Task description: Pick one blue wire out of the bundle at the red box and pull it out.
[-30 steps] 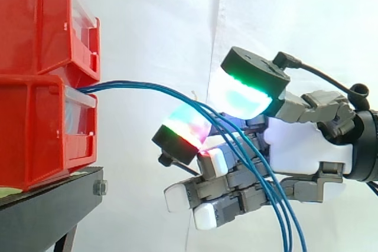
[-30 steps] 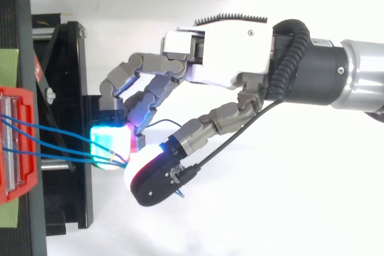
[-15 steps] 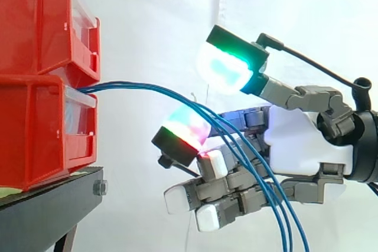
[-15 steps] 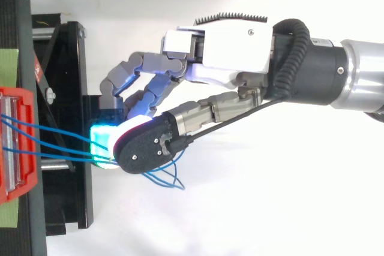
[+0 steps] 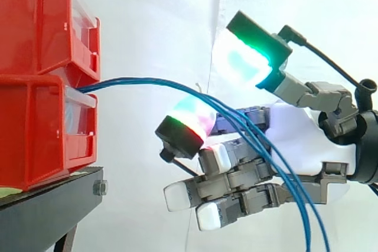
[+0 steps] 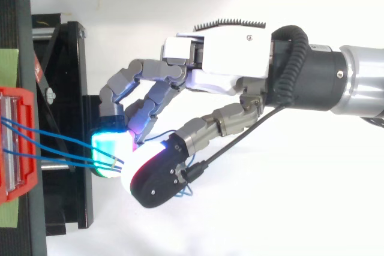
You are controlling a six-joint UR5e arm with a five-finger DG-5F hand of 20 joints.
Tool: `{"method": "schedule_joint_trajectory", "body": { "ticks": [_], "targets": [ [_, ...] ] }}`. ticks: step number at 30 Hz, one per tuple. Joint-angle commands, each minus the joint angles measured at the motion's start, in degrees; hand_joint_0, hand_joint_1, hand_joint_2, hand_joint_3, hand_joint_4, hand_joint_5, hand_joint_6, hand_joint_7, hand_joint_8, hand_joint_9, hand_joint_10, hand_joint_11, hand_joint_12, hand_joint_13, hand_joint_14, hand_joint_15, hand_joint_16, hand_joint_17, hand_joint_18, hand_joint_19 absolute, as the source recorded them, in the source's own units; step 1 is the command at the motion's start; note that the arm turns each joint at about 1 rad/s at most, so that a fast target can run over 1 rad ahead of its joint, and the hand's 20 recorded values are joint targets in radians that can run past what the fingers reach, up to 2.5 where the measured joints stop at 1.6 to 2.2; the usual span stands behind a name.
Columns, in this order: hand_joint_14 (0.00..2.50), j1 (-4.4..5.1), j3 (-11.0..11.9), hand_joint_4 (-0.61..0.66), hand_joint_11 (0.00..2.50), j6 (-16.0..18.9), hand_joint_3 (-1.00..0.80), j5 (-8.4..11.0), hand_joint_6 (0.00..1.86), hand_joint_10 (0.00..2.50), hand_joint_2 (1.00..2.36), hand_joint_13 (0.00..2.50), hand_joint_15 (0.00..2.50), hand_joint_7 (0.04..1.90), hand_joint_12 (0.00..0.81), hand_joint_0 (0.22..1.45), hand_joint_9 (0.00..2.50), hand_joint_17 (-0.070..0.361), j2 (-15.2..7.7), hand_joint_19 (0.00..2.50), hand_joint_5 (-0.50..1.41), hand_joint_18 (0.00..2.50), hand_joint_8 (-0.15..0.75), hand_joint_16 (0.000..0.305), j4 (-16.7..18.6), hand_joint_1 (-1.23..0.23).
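With the blue wires arching right from the red box across the loosely bent hand, whose thumb stands clear above them pinching nothing, it should single out one strand before closing and pulling right.

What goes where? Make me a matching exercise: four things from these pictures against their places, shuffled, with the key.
1 blue wires
2 hand
3 black stand
4 red bins

A underneath the bins
B stacked at the side view's left
C reaching in from the right
D arching from the bins across the hand

Pairs: 1-D, 2-C, 3-A, 4-B.
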Motion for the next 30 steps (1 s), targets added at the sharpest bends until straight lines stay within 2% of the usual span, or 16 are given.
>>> {"method": "schedule_joint_trajectory", "body": {
  "ticks": [1, 3, 10, 18, 20, 23, 30],
  "targets": [
    [0.01, 0.03, 0.0, 0.19, 0.74, 0.7, -0.5, -0.01, 0.9, 0.02, 1.0, 0.7, 0.37, 1.1, 0.449, 0.58, 0.89, 0.133, 0.0, 0.37, -0.14, 0.65, 0.357, 0.059, -0.1, -0.77],
    [0.01, 0.03, 0.0, 0.16, 0.74, 0.9, -0.5, -0.01, 0.91, 0.02, 1.0, 0.7, 0.36, 1.14, 0.445, 0.62, 0.89, 0.131, 0.1, 0.37, -0.15, 0.66, 0.354, 0.058, -0.2, -0.79],
    [0.01, 0.03, 0.0, 0.1, 0.75, 0.9, -0.34, -0.01, 0.94, 0.01, 1.01, 0.7, 0.36, 1.09, 0.443, 0.64, 0.87, 0.13, 0.0, 0.37, -0.16, 0.67, 0.351, 0.058, -0.2, -0.81],
    [0.01, 0.03, 0.0, 0.12, 0.74, 0.9, -0.25, -0.01, 0.94, 0.01, 1.01, 0.69, 0.38, 1.05, 0.442, 0.58, 0.87, 0.133, 0.0, 0.41, -0.16, 0.65, 0.355, 0.059, -0.2, -0.7],
    [0.01, 0.03, 0.0, 0.13, 0.72, 0.9, -0.24, -0.01, 0.94, 0.01, 1.01, 0.7, 0.37, 1.03, 0.47, 0.57, 0.89, 0.147, 0.0, 0.4, -0.16, 0.66, 0.373, 0.065, -0.2, -0.67],
    [0.01, 0.03, 0.1, 0.1, 0.69, 0.9, -0.2, -0.01, 0.94, 0.01, 1.01, 0.69, 0.36, 1.01, 0.468, 0.59, 0.87, 0.147, 0.0, 0.41, -0.17, 0.65, 0.373, 0.065, -0.2, -0.65],
    [0.01, 0.03, 0.0, 0.05, 0.71, 0.9, -0.19, -0.09, 0.94, 0.01, 1.02, 0.68, 0.34, 1.13, 0.449, 0.67, 0.8, 0.134, 0.0, 0.34, -0.21, 0.67, 0.35, 0.06, -0.2, -0.79]
  ]
}}
